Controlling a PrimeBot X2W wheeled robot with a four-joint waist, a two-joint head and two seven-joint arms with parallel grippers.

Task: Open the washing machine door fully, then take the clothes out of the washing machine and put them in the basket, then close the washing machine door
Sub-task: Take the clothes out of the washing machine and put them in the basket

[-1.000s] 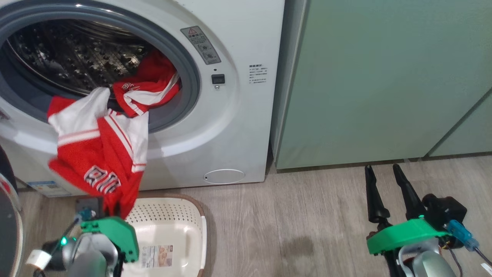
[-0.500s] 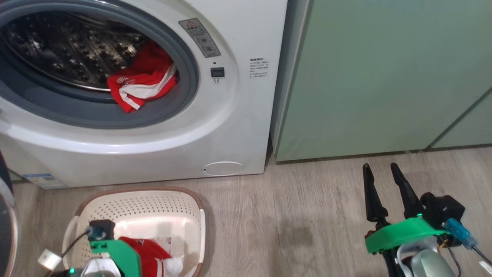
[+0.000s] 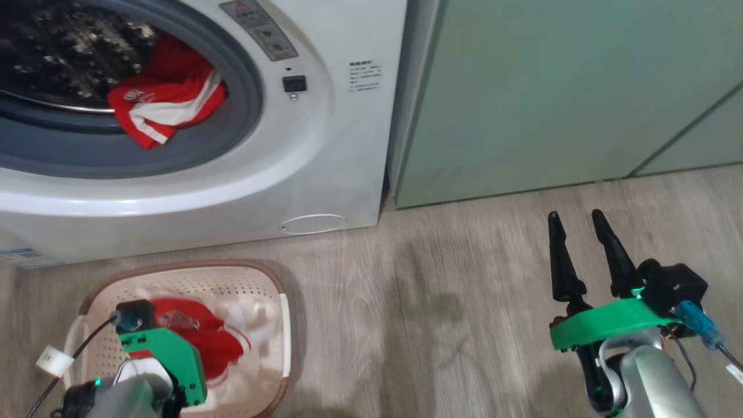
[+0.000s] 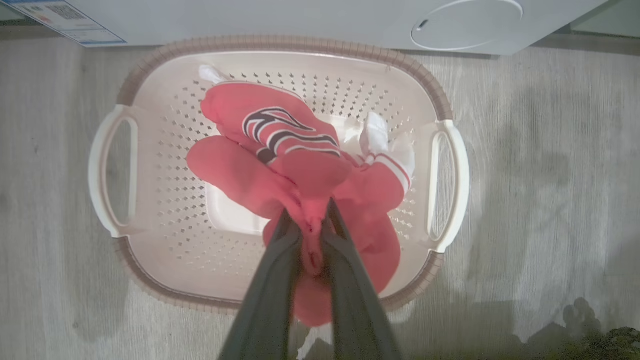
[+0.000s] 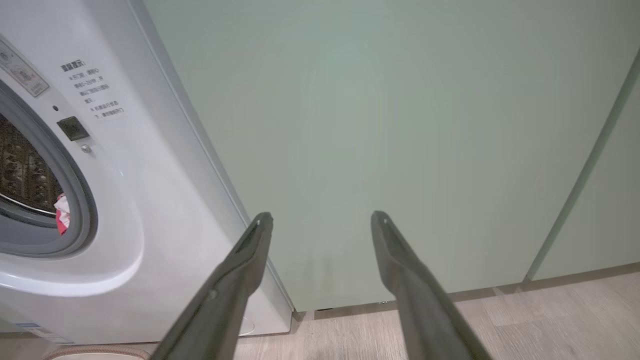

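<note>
Gripping a red garment [image 4: 270,150] in my left pincer [image 4: 308,210], jaws nearly closed on it, garment inside the basket [image 4: 280,42] before the washing machine [image 3: 325,145], second red garment [image 3: 162,104] at its drum mouth, right pincer [image 3: 574,213] wide open, empty, to its right.

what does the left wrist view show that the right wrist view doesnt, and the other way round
Left wrist view, missing from the right wrist view: the left gripper shut on a red garment in the basket, with the basket's perforated inside and white handles.
Right wrist view, missing from the left wrist view: the open right gripper, the pale-green cabinet doors, the grey gasket and a bit of red cloth in the drum.
Both: the white washing machine front, the wood floor and the basket's brown rim.
</note>
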